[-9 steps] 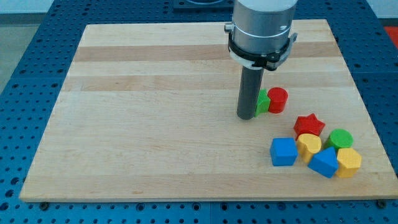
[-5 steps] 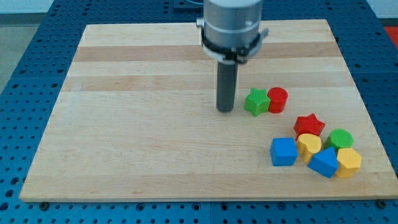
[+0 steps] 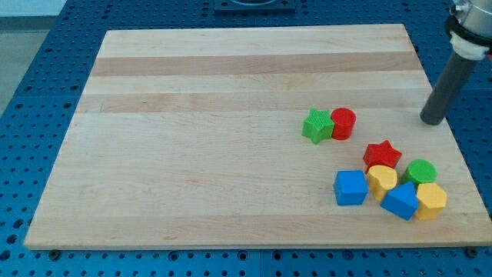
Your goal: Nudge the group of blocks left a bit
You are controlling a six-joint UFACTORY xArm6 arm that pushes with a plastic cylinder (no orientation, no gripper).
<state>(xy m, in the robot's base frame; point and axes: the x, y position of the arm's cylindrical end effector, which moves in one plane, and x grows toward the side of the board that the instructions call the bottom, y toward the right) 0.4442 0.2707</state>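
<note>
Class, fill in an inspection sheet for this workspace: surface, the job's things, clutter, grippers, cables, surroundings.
Surface: wooden board, flat.
Job's things: group at the view's lower right: red star, green cylinder, yellow block, blue cube, second blue block, yellow hexagon. Apart, above them: green star touching red cylinder.
Clutter: nothing seen.
Grippers: one, mine; my tip is at the board's right edge, right of the red cylinder, touching no block.
Cables: nothing seen.
Surroundings: blue perforated table.

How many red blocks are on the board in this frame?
2. The red cylinder touches the green star on that block's right; the red star tops the cluster at the view's lower right. None seem hidden.
</note>
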